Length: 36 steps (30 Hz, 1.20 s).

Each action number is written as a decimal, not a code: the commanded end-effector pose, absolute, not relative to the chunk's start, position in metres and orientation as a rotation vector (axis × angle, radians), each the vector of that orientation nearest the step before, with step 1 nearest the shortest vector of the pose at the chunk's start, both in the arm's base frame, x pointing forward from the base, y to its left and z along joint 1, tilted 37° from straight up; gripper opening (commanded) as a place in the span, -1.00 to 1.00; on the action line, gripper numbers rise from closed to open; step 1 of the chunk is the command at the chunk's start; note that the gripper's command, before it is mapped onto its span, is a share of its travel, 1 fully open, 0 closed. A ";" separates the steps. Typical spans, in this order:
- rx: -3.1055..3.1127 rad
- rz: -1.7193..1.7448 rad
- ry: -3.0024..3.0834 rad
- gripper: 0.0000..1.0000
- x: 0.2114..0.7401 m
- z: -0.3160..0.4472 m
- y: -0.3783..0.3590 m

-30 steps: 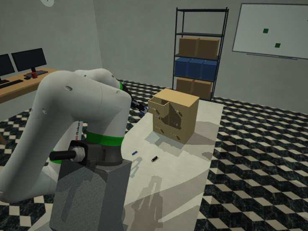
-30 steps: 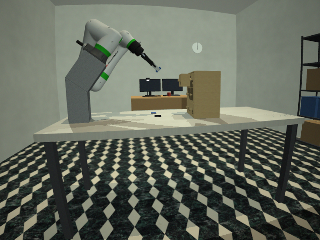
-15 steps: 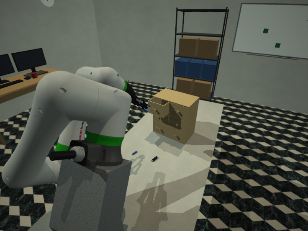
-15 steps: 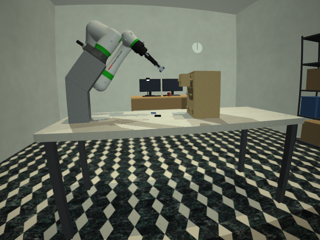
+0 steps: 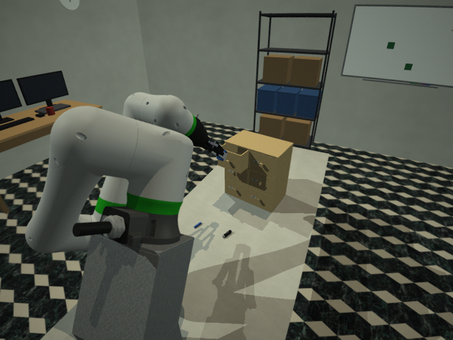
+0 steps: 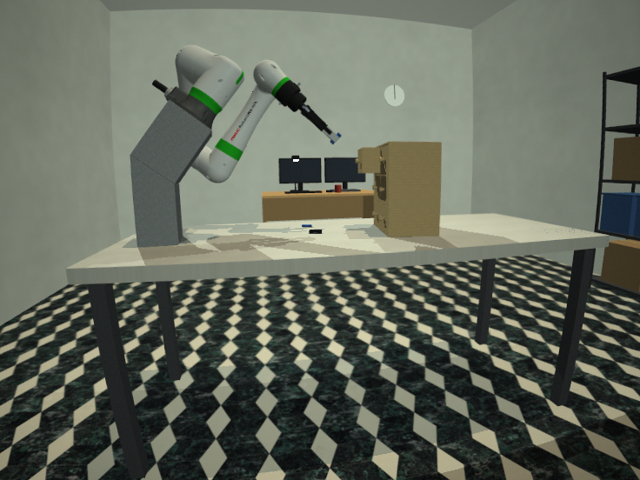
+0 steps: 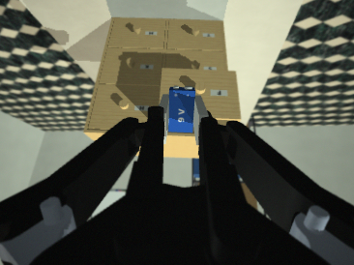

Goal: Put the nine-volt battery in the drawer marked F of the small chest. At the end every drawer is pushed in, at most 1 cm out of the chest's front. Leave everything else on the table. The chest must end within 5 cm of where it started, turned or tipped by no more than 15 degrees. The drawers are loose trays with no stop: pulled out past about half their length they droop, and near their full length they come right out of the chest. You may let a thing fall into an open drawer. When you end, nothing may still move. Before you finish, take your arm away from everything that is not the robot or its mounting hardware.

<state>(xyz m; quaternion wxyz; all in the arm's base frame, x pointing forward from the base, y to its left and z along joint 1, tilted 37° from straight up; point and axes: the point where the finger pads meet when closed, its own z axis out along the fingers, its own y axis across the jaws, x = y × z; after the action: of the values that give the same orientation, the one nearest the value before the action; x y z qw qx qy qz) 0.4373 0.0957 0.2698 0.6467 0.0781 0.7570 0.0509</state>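
Pale walls, black-and-cream floor, light table (image 5: 279, 279) (image 6: 342, 266). Fingers of the gripper (image 5: 223, 154) (image 6: 334, 136) (image 7: 182, 111) are closed on the battery (image 5: 220, 158) (image 6: 331, 142) (image 7: 182, 110), up in the air in front of the chest (image 5: 260, 143) (image 6: 414, 189) (image 7: 131, 44). Top drawer (image 5: 236, 162) (image 6: 367, 160) (image 7: 218, 103) on one side is out; label looks like F, too small to be sure.

Risks: release short of the tray and the battery clips the front panel or drops to the table. Come in too low and the fingertips shove the drawer or snag it, and with no stop it droops or comes out. Pushing it home off-centre or too hard could jam it or shift the chest.
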 end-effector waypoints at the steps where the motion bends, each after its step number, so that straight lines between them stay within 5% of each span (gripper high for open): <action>1: 0.177 0.117 1.727 -0.73 0.450 0.277 0.094; 36: 0.177 0.117 1.727 -0.73 0.539 0.340 0.078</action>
<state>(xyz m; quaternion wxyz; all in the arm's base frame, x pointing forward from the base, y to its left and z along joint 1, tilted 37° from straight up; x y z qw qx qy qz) 0.5329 0.0787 0.3357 0.6451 0.0779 0.7584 0.0513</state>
